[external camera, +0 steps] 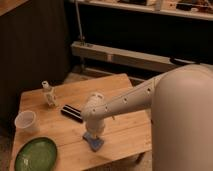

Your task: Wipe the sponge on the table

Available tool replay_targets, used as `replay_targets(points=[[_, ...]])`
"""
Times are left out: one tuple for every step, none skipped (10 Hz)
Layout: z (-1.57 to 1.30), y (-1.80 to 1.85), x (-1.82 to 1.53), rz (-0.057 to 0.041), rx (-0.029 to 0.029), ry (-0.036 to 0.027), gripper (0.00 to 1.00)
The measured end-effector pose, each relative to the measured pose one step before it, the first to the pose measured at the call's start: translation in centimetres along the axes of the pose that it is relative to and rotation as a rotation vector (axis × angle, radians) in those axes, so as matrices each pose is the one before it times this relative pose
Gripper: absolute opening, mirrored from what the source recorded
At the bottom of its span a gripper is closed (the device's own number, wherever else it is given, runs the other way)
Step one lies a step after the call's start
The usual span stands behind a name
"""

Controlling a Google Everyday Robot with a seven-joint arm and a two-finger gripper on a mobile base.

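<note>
The sponge (94, 143) is a small blue pad lying flat on the table (127, 131), near its front edge at the middle. My gripper (94, 133) points straight down onto the sponge and is shut on it, covering its far part. The white arm reaches in from the right across the light wooden plank top.
A black bar (72, 113) lies just left of and behind the gripper. A green plate (35, 155) sits at the front left corner and a clear cup (26, 121) behind it. A small white bottle (48, 94) stands at the back left. Dark shelving runs behind the table.
</note>
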Motion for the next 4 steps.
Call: replay_targets(points=[[0.097, -1.081, -0.642, 0.01444, 0.00787, -0.00764, 0.0], [0.027, -1.023, -0.23, 0.01569, 0.00817, -0.00401, 0.0], [-0.026, -1.388, -0.091, 0.01981, 0.00892, -0.00509, 0.0], [-0.084, -1.832, 0.494, 0.02517, 0.00583, -0.00254, 0.0]])
